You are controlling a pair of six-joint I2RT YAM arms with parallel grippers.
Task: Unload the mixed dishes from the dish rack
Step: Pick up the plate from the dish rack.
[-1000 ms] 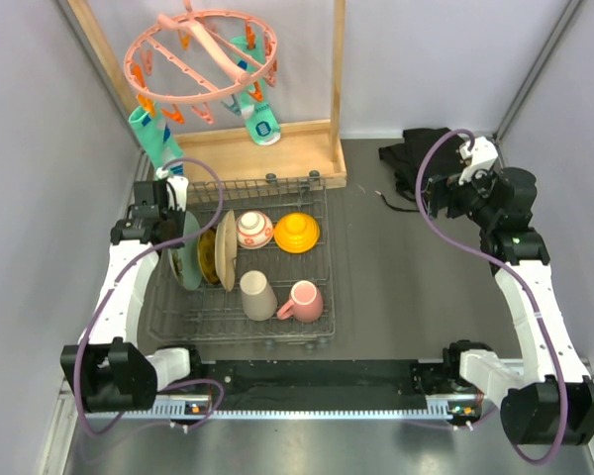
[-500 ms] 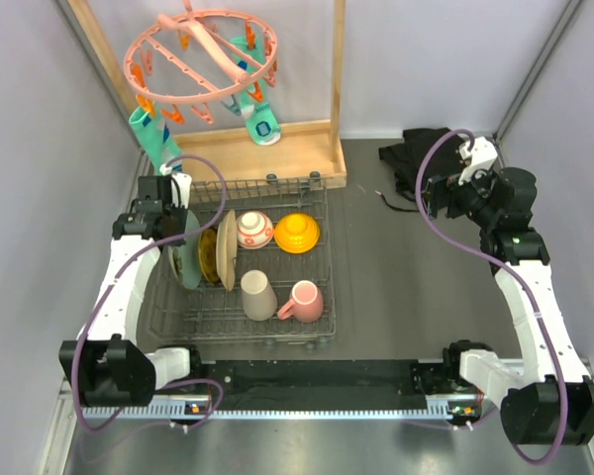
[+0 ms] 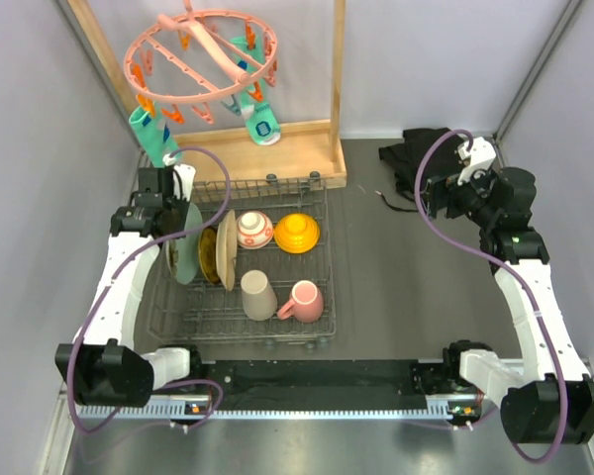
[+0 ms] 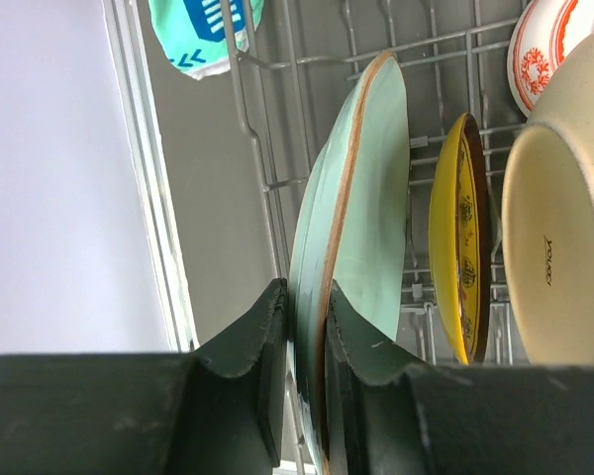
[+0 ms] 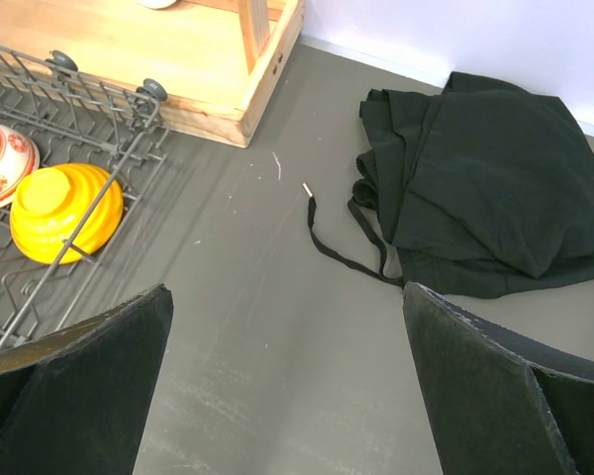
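Observation:
The dark wire dish rack (image 3: 193, 319) holds the dishes. My left gripper (image 3: 181, 220) (image 4: 307, 297) is shut on the rim of the upright pale green plate (image 3: 185, 252) (image 4: 371, 198) at the rack's left end. Beside it stand a small yellow plate (image 3: 208, 255) (image 4: 455, 257) and a cream plate (image 3: 226, 249) (image 4: 554, 228). A red-white bowl (image 3: 254, 230), an orange bowl (image 3: 296, 233) (image 5: 64, 210), a beige cup (image 3: 257, 295) and a pink mug (image 3: 304, 301) lie in the rack. My right gripper (image 3: 431, 195) (image 5: 285, 297) hangs open over bare table, right of the rack.
A wooden frame (image 3: 277, 148) with a pink peg hanger (image 3: 203, 54) stands behind the rack, with a teal sock (image 3: 153, 139) hanging near my left wrist. Black cloth (image 3: 416, 153) (image 5: 485, 188) lies at the back right. A wall runs close along the rack's left side.
My left gripper has closed tighter on the green plate's rim and risen a little, taking the plate's top edge with it. The right arm has not moved.

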